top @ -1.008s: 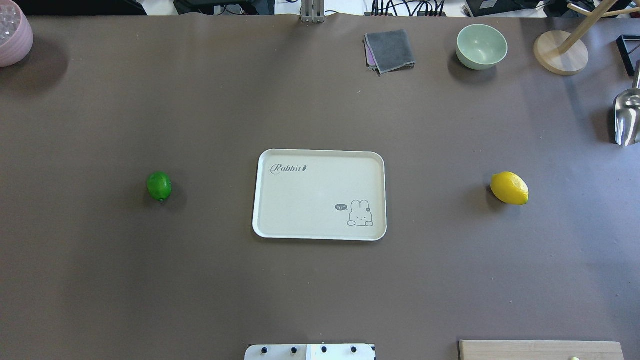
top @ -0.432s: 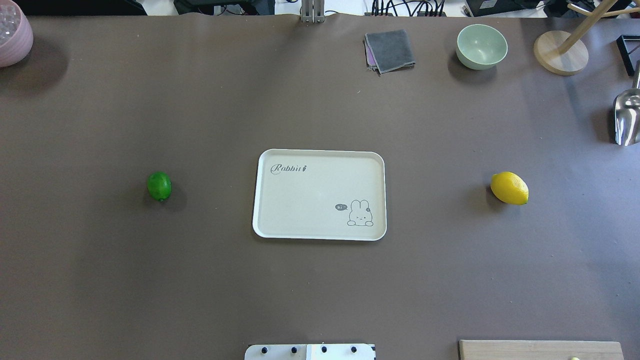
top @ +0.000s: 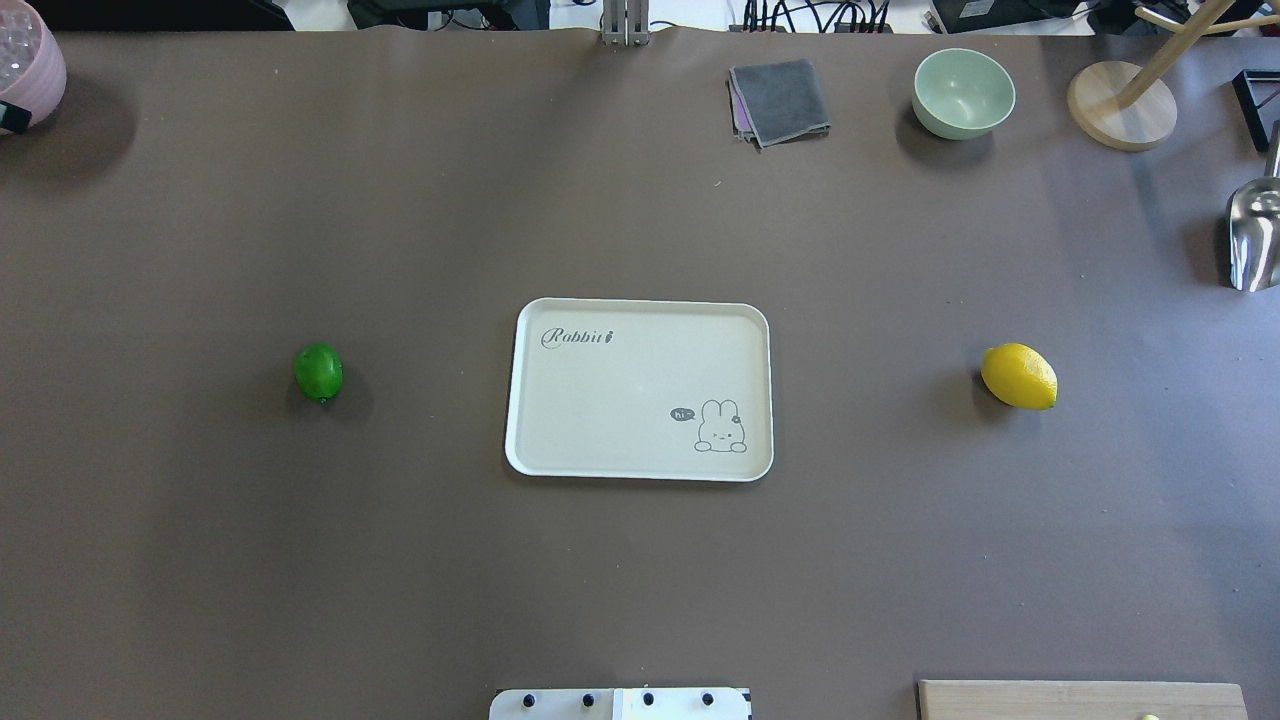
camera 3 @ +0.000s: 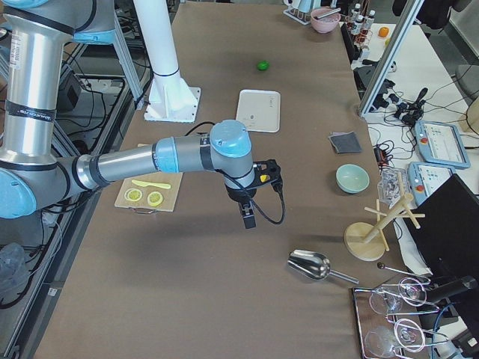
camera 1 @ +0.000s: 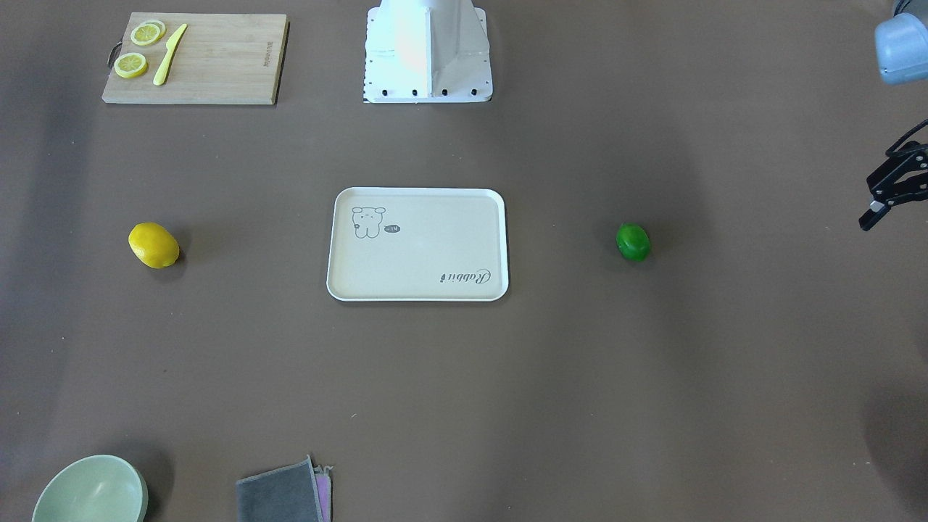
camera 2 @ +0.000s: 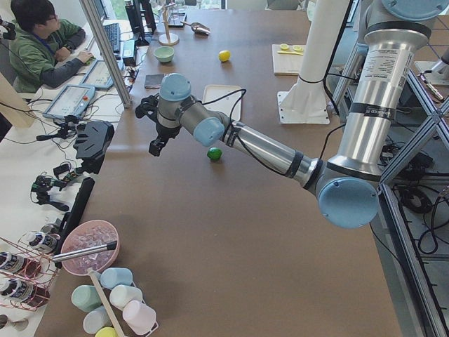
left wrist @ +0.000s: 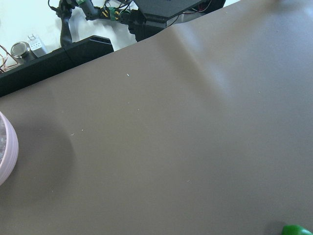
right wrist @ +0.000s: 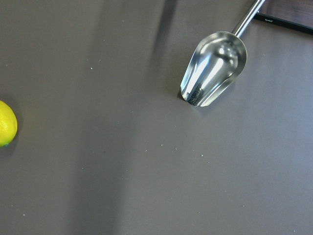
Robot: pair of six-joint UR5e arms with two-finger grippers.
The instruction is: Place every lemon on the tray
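Observation:
The cream-white tray [top: 640, 320] with a rabbit drawing lies flat at the table's middle, with nothing on it. The green lemon [top: 318, 372] lies on the table to its left, and a sliver shows in the left wrist view [left wrist: 296, 230]. The yellow lemon [top: 1018, 376] lies on the table to the tray's right, and part shows in the right wrist view [right wrist: 6, 128]. My left gripper [camera 1: 881, 192] hovers open and empty beyond the green lemon, near the table's left end. My right gripper [camera 3: 249, 213] hovers past the yellow lemon; it is open.
A wooden cutting board [camera 1: 217, 61] with lemon slices and a yellow knife lies near the robot base [camera 1: 428, 51]. A pale green bowl [top: 963, 92], grey cloth [top: 780, 100], wooden stand [top: 1120, 105], metal scoop [top: 1255, 235] and pink bowl [top: 25, 70] line the far and side edges.
A dark tip of my left gripper has come into the overhead view at the left edge by the pink bowl. The lemons and tray have not moved.

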